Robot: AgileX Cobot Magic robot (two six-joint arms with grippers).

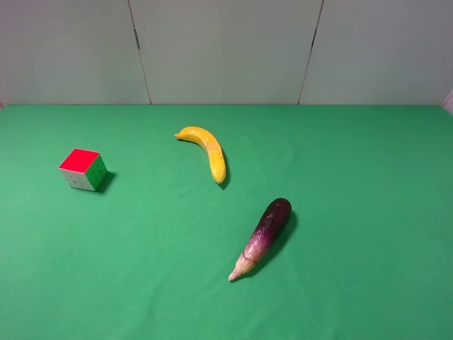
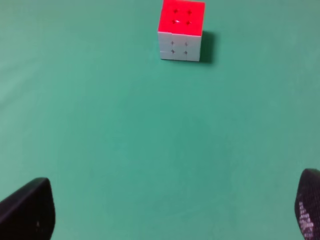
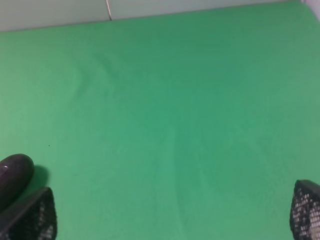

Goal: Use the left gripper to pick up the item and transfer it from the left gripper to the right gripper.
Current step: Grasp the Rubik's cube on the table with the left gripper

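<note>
The puzzle cube sits on the green cloth at the left, red face up, with white and green sides showing. It also shows in the left wrist view, well ahead of the left gripper and apart from it. The left gripper is open and empty, with only its two black fingertips showing at the frame edges. The right gripper is open and empty over bare cloth, its fingertips wide apart. Neither gripper shows in the exterior high view.
A yellow banana lies near the middle of the cloth. A purple aubergine lies right of centre; its dark end shows in the right wrist view beside one finger. Grey wall panels stand behind the table.
</note>
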